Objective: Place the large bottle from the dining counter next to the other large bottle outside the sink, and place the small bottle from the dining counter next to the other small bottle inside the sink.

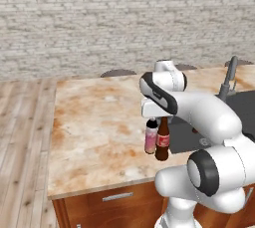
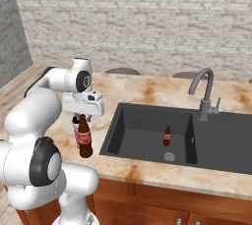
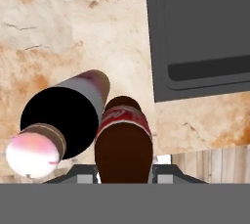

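The arm reached down over the marbled stone counter [image 1: 94,127]; the gripper [image 1: 160,118] clasped the neck of the large bottle [image 1: 162,145], standing upright just beside the other large bottle [image 1: 150,140], outside the sink [image 2: 147,130].

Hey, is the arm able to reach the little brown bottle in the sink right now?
Probably not yet: the gripper is shut on the tall brown bottle beside the pink bottle. The way to the little brown bottle in the sink looks open.
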